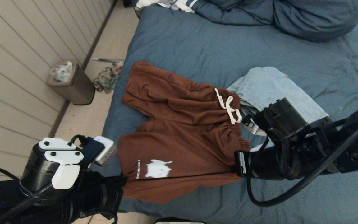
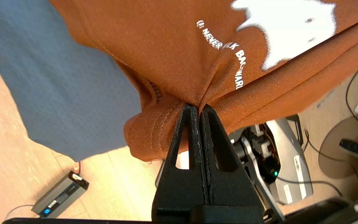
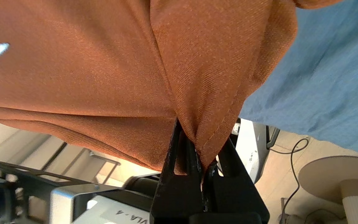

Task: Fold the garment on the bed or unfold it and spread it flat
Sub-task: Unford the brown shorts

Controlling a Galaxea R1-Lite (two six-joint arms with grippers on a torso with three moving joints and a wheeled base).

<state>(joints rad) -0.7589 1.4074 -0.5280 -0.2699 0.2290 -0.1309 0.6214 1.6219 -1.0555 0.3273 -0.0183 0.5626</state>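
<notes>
With the brown shorts (image 1: 179,137) lying near the bed (image 1: 179,46) edge, the left claw (image 2: 197,109) pinched its hem and the right claw its waist end, requiring equal tension for a flat spread.

Both arms are black. The left arm (image 1: 57,183) carries 2 white plates fixed with dark screws and a white-cased module. The right arm (image 1: 303,146) has boxy black housings and a thick black cable looping beneath

The left gripper (image 2: 198,109) jaws pinch the rust-brown shorts (image 2: 172,56) hem.
</notes>
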